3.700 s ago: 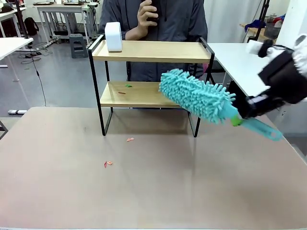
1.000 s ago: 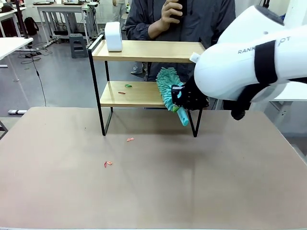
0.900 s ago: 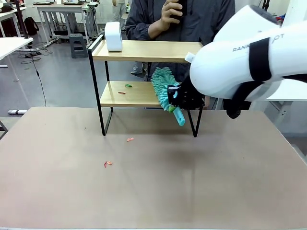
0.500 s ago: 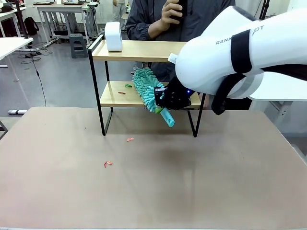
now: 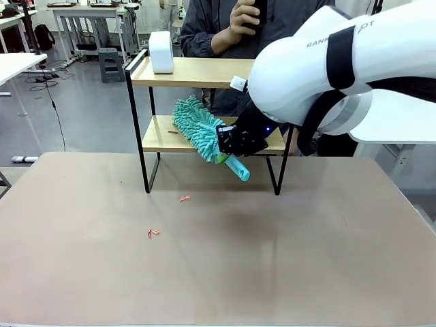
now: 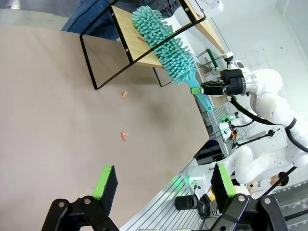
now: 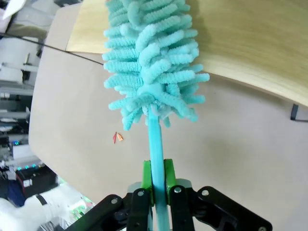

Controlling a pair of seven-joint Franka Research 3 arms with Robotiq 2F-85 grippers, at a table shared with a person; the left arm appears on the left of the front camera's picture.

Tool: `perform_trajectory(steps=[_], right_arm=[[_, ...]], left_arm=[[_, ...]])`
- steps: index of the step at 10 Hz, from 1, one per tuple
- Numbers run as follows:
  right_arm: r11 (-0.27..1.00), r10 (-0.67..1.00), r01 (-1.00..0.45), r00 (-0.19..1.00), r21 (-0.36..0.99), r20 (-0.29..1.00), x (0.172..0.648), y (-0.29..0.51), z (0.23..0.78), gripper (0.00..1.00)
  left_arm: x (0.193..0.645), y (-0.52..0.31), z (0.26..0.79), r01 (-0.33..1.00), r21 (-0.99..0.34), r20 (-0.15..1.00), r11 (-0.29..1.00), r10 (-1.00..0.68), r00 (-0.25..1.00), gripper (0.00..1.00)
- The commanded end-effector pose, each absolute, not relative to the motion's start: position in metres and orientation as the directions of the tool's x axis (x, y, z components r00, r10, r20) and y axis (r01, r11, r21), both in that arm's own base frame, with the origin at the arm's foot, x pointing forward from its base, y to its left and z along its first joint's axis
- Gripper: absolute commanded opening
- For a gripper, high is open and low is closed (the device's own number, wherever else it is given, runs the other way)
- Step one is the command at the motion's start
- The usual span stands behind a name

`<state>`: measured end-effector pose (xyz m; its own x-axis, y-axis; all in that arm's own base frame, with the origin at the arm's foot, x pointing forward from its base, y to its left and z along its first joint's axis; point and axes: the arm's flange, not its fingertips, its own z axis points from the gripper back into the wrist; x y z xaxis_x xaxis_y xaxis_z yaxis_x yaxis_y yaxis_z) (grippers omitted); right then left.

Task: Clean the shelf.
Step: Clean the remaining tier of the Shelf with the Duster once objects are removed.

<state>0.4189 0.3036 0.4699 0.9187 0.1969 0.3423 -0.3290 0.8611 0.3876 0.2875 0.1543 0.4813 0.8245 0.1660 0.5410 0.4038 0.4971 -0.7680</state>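
The shelf [image 5: 211, 72] stands at the table's far side, two light boards in a black frame. My right gripper [image 5: 231, 144] is shut on the handle of a teal fluffy duster [image 5: 197, 128], whose head lies over the left half of the lower board [image 5: 155, 140]. In the right wrist view the green pads [image 7: 147, 180] clamp the handle [image 7: 155, 139], and the duster head [image 7: 151, 62] reaches over the board [image 7: 250, 43]. A red scrap [image 5: 172, 132] lies on the lower board left of the head. My left gripper [image 6: 164, 182] hangs open above the table, far from the shelf [image 6: 144, 55].
A white rounded object [image 5: 161, 52] sits on the top board's left end. Small red scraps [image 5: 184, 198] [image 5: 153, 232] lie on the brown table [image 5: 218, 272] in front of the shelf. A person [image 5: 238, 20] stands right behind the shelf with one hand raised.
My right arm has swept the duster leftwards along the lower board, from its right end to its left half. The green scrap on the board is now covered by the head.
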Motion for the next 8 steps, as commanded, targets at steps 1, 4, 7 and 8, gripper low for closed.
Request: perform_trajectory(steps=[1,4,7,8], right_arm=[[0.801,0.311,-0.451,0.876,0.395,0.369,0.425,0.296,0.471,0.12],[0.754,0.402,-0.532,0.837,0.384,0.371,0.420,0.294,0.472,0.12],[0.606,0.598,-0.706,0.708,0.367,0.375,0.399,0.260,0.484,0.12],[0.558,0.604,-0.728,0.685,0.398,0.407,0.388,0.234,0.495,0.12]], left_arm=[[0.288,0.153,0.483,0.422,-0.765,0.558,0.486,0.172,0.812,1.00],[0.288,0.153,0.483,0.422,-0.765,0.558,0.486,0.172,0.812,1.00],[0.288,0.153,0.483,0.422,-0.765,0.558,0.486,0.172,0.812,1.00],[0.288,0.153,0.483,0.422,-0.765,0.558,0.486,0.172,0.812,1.00]])
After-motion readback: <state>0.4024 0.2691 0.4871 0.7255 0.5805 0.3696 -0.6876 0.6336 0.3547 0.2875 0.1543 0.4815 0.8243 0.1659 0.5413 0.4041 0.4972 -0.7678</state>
